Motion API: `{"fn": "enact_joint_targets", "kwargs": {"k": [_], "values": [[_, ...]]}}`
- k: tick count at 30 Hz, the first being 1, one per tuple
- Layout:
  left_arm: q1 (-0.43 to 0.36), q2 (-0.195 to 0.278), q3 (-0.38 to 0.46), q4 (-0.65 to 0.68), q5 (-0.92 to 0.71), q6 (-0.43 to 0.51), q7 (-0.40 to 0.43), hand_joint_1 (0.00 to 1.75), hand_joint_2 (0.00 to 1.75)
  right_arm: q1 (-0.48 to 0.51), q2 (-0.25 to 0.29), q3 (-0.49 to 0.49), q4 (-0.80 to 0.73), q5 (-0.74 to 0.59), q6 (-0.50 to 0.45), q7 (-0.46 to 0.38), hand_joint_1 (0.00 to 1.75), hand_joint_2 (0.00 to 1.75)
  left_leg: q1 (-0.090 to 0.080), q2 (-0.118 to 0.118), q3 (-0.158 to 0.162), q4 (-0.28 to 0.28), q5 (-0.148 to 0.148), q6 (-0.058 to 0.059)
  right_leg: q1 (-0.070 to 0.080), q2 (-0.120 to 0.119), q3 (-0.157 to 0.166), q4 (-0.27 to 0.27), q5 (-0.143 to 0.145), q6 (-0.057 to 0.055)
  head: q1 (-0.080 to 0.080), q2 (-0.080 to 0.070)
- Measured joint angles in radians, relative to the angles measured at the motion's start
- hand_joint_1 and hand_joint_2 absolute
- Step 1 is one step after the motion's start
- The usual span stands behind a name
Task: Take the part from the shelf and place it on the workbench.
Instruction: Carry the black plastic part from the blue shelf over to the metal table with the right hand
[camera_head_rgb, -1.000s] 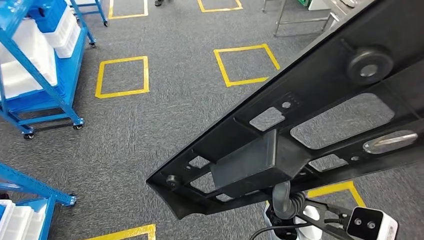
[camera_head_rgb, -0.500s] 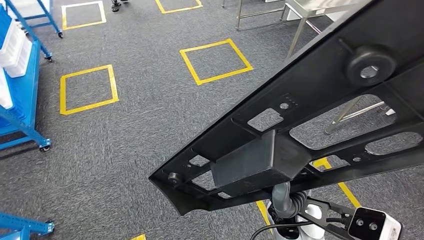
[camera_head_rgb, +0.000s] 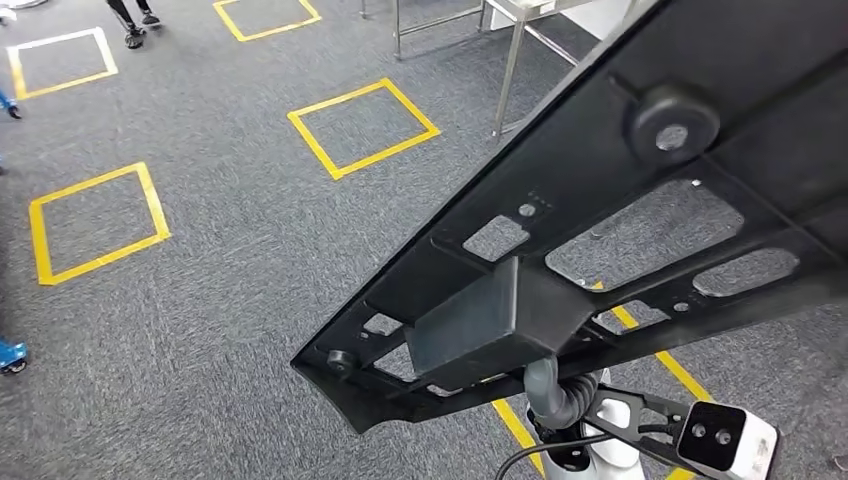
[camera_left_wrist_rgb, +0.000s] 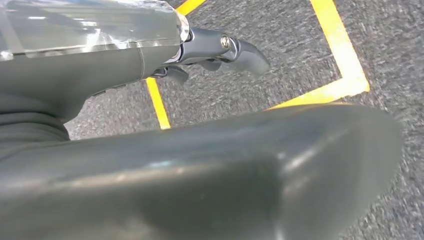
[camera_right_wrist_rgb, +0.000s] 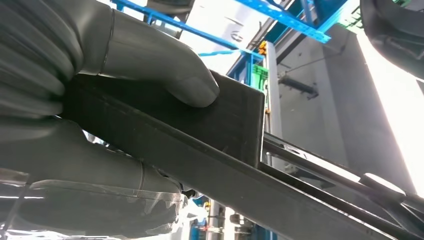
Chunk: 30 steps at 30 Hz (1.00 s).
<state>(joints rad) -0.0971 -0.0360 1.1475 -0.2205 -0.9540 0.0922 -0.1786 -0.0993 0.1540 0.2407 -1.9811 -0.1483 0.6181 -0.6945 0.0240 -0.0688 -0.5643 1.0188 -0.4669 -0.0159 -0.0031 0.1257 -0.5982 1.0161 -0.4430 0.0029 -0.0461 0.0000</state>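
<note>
While the right hand (camera_right_wrist_rgb: 95, 100) clamps the black part (camera_head_rgb: 600, 250), which spans the head view's right half, keep it level nearing the surface (camera_head_rgb: 520, 15) at top; the left hand (camera_left_wrist_rgb: 220, 50) seems empty, perhaps loosely curled.

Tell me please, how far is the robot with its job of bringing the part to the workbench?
Done: the part is off the shelf; the head view shows it carried above grey carpet with yellow floor squares. In hand: the right hand grips the part's boxy block, thumb on top. The left hand hangs over the floor, holding nothing. Left: reaching the workbench and setting the part down; metal table legs stand ahead, possibly the bench.
</note>
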Motion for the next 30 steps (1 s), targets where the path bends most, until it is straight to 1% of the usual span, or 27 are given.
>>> {"fn": "enact_joint_targets", "kwargs": {"k": [1, 2, 3, 4, 5, 6, 7, 8, 9, 10, 12, 13, 14, 16, 17, 18, 19, 20, 22, 23, 24, 25, 26, 27, 28, 29, 30], "values": [[-0.002, -0.002, 0.000, 0.000, 0.000, -0.001, 0.001, 0.00, 0.00, -0.002, -0.004, 0.003, 0.000, 0.001, -0.007, 0.000, 1.75, 1.75, 0.000, 0.011, 0.002, -0.004, 0.002, 0.007, -0.001, -0.005, -0.002, 0.003, -0.001, 0.005, 0.000, 0.000], [-0.003, -0.005, 0.000, 0.000, 0.000, -0.003, 0.002, 0.00, 0.00, -0.005, -0.008, 0.006, 0.000, 0.001, -0.015, 0.000, 1.75, 1.75, 0.000, 0.023, 0.004, -0.008, 0.005, 0.014, 0.001, -0.023, -0.008, 0.014, -0.009, 0.010, 0.000, 0.000], [-0.005, -0.007, 0.000, 0.000, 0.000, -0.005, 0.003, 0.00, 0.00, -0.010, -0.013, 0.010, 0.001, 0.000, -0.022, 0.000, 1.75, 1.75, 0.001, 0.036, 0.006, -0.012, 0.006, 0.021, 0.002, -0.049, -0.024, 0.045, -0.028, 0.014, 0.000, 0.000], [-0.006, -0.009, 0.000, 0.000, 0.000, -0.007, 0.004, 0.00, 0.00, -0.015, -0.017, 0.014, 0.002, -0.003, -0.027, 0.000, 1.75, 1.75, -0.001, 0.048, 0.007, -0.014, 0.007, 0.026, 0.002, -0.082, -0.048, 0.094, -0.054, 0.017, 0.000, 0.000], [-0.005, -0.010, 0.001, 0.000, 0.002, -0.008, 0.004, 0.00, 0.00, -0.020, -0.020, 0.020, 0.004, -0.007, -0.031, 0.000, 1.75, 1.75, -0.003, 0.061, 0.007, -0.015, 0.006, 0.029, 0.001, -0.103, -0.083, 0.162, -0.085, 0.020, 0.000, 0.000], [-0.004, -0.011, 0.002, 0.000, 0.005, -0.009, 0.005, 0.00, 0.00, -0.023, -0.024, 0.025, 0.007, -0.012, -0.034, 0.000, 1.75, 1.75, -0.005, 0.075, 0.007, -0.014, 0.004, 0.031, -0.001, -0.114, -0.118, 0.230, -0.112, 0.023, 0.000, 0.000], [-0.004, -0.012, 0.003, 0.000, 0.008, -0.009, 0.006, 0.00, 0.00, -0.024, -0.028, 0.031, 0.012, -0.017, -0.036, 0.000, 1.75, 1.75, -0.007, 0.088, 0.007, -0.014, 0.003, 0.032, -0.002, -0.118, -0.144, 0.278, -0.124, 0.025, 0.000, 0.000], [-0.004, -0.013, 0.004, 0.000, 0.010, -0.009, 0.007, 0.00, 0.00, -0.025, -0.032, 0.036, 0.016, -0.021, -0.039, 0.000, 1.75, 1.75, -0.008, 0.101, 0.009, -0.014, 0.001, 0.032, -0.003, -0.121, -0.153, 0.293, -0.119, 0.026, 0.000, 0.000], [-0.004, -0.014, 0.005, 0.000, 0.011, -0.009, 0.007, 0.00, 0.00, -0.025, -0.035, 0.040, 0.020, -0.023, -0.040, 0.000, 1.75, 1.75, -0.008, 0.112, 0.011, -0.014, -0.002, 0.031, -0.003, -0.124, -0.139, 0.264, -0.094, 0.024, 0.000, 0.000], [-0.005, -0.016, 0.006, 0.000, 0.011, -0.009, 0.007, 0.00, 0.00, -0.027, -0.038, 0.044, 0.023, -0.024, -0.041, 0.000, 1.75, 1.75, -0.008, 0.122, 0.015, -0.014, -0.004, 0.029, -0.002, -0.132, -0.108, 0.203, -0.059, 0.021, 0.000, 0.000], [-0.007, -0.020, 0.006, 0.000, 0.015, -0.009, 0.007, 0.00, 0.00, -0.037, -0.043, 0.053, 0.029, -0.031, -0.039, 0.000, 1.75, 1.75, -0.011, 0.140, 0.024, -0.014, -0.011, 0.023, 0.006, -0.172, -0.034, 0.059, -0.007, 0.009, 0.000, 0.000], [-0.007, -0.021, 0.007, 0.000, 0.017, -0.009, 0.007, 0.00, 0.00, -0.043, -0.045, 0.059, 0.033, -0.034, -0.038, 0.000, 1.75, 1.75, -0.012, 0.148, 0.027, -0.014, -0.013, 0.018, 0.011, -0.186, -0.013, 0.018, 0.003, 0.002, 0.000, 0.000], [-0.007, -0.022, 0.008, 0.000, 0.019, -0.009, 0.008, 0.00, 0.00, -0.049, -0.046, 0.064, 0.036, -0.036, -0.036, 0.000, 1.75, 1.75, -0.013, 0.156, 0.029, -0.015, -0.016, 0.012, 0.016, -0.193, -0.004, -0.002, 0.003, -0.004, 0.000, 0.000], [-0.009, -0.024, 0.010, 0.000, 0.020, -0.009, 0.009, 0.00, 0.00, -0.054, -0.048, 0.073, 0.043, -0.037, -0.034, 0.000, 1.75, 1.75, -0.013, 0.171, 0.035, -0.018, -0.020, 0.001, 0.017, -0.173, -0.005, -0.005, 0.004, -0.013, 0.000, 0.000], [-0.011, -0.025, 0.011, 0.000, 0.021, -0.009, 0.009, 0.00, 0.00, -0.056, -0.049, 0.077, 0.046, -0.037, -0.033, 0.000, 1.75, 1.75, -0.013, 0.165, 0.037, -0.015, -0.024, -0.004, 0.015, -0.163, -0.002, -0.010, 0.006, -0.018, 0.000, 0.000], [-0.012, -0.026, 0.012, 0.000, 0.021, -0.009, 0.009, 0.00, 0.00, -0.059, -0.050, 0.081, 0.049, -0.038, -0.033, 0.000, 1.75, 1.75, -0.012, 0.148, 0.033, 0.000, -0.035, -0.009, 0.011, -0.153, 0.003, -0.016, 0.008, -0.024, 0.000, 0.000], [-0.012, -0.026, 0.013, 0.000, 0.021, -0.009, 0.009, 0.00, 0.00, -0.063, -0.051, 0.086, 0.052, -0.039, -0.032, 0.000, 1.75, 1.75, -0.010, 0.125, 0.018, 0.036, -0.057, -0.013, 0.007, -0.143, 0.007, -0.022, 0.010, -0.029, 0.000, 0.000], [-0.011, -0.027, 0.014, 0.000, 0.021, -0.009, 0.009, 0.00, 0.00, -0.067, -0.051, 0.090, 0.056, -0.040, -0.032, 0.000, 1.75, 1.75, -0.008, 0.099, -0.010, 0.093, -0.085, -0.016, 0.006, -0.133, 0.009, -0.024, 0.011, -0.033, 0.000, 0.000], [-0.005, -0.028, 0.017, 0.000, 0.019, -0.008, 0.009, 0.00, 0.00, -0.071, -0.052, 0.097, 0.064, -0.043, -0.032, 0.000, 1.75, 1.75, -0.007, 0.079, -0.082, 0.228, -0.139, -0.020, 0.007, -0.108, 0.009, -0.023, 0.010, -0.037, 0.000, 0.000], [-0.003, -0.028, 0.018, 0.000, 0.019, -0.007, 0.009, 0.00, 0.00, -0.071, -0.053, 0.098, 0.067, -0.044, -0.032, 0.000, 1.75, 1.75, -0.007, 0.077, -0.107, 0.267, -0.143, -0.021, 0.008, -0.094, 0.009, -0.022, 0.009, -0.038, 0.000, 0.000], [-0.002, -0.028, 0.019, 0.000, 0.018, -0.006, 0.009, 0.00, 0.00, -0.071, -0.054, 0.100, 0.071, -0.045, -0.033, 0.000, 1.75, 1.75, -0.007, 0.076, -0.114, 0.267, -0.126, -0.021, 0.008, -0.079, 0.010, -0.020, 0.009, -0.037, 0.000, 0.000], [-0.002, -0.028, 0.020, 0.000, 0.018, -0.006, 0.008, 0.00, 0.00, -0.071, -0.055, 0.102, 0.074, -0.045, -0.036, 0.000, 1.75, 1.75, -0.007, 0.072, -0.101, 0.227, -0.091, -0.020, 0.008, -0.065, 0.013, -0.019, 0.008, -0.035, 0.000, 0.000], [-0.002, -0.028, 0.021, 0.000, 0.017, -0.006, 0.006, 0.00, 0.00, -0.073, -0.055, 0.105, 0.077, -0.045, -0.040, 0.000, 1.75, 1.75, -0.006, 0.061, -0.073, 0.157, -0.047, -0.017, 0.007, -0.051, 0.015, -0.017, 0.006, -0.033, 0.000, 0.000], [-0.003, -0.027, 0.021, 0.000, 0.016, -0.007, 0.004, 0.00, 0.00, -0.075, -0.056, 0.108, 0.080, -0.044, -0.044, 0.000, 1.75, 1.75, -0.005, 0.038, -0.042, 0.086, -0.015, -0.014, 0.008, -0.039, 0.016, -0.014, 0.004, -0.029, 0.000, 0.000], [-0.003, -0.027, 0.022, 0.000, 0.015, -0.008, 0.002, 0.00, 0.00, -0.078, -0.057, 0.111, 0.083, -0.043, -0.048, 0.000, 1.75, 1.75, -0.003, 0.019, -0.018, 0.031, 0.005, -0.011, 0.008, -0.028, 0.015, -0.010, 0.002, -0.025, 0.000, 0.000], [-0.004, -0.027, 0.022, 0.000, 0.014, -0.008, 0.001, 0.00, 0.00, -0.082, -0.057, 0.115, 0.085, -0.043, -0.051, 0.000, 1.75, 1.75, -0.003, 0.004, -0.004, -0.001, 0.011, -0.007, 0.007, -0.018, 0.012, -0.008, 0.002, -0.020, 0.000, 0.000], [-0.005, -0.027, 0.022, 0.000, 0.014, -0.009, -0.001, 0.00, 0.00, -0.085, -0.058, 0.118, 0.087, -0.045, -0.053, 0.000, 1.75, 1.75, -0.005, 0.000, 0.000, -0.009, 0.007, -0.003, 0.006, -0.008, 0.008, -0.007, 0.003, -0.014, 0.000, 0.000]]}}
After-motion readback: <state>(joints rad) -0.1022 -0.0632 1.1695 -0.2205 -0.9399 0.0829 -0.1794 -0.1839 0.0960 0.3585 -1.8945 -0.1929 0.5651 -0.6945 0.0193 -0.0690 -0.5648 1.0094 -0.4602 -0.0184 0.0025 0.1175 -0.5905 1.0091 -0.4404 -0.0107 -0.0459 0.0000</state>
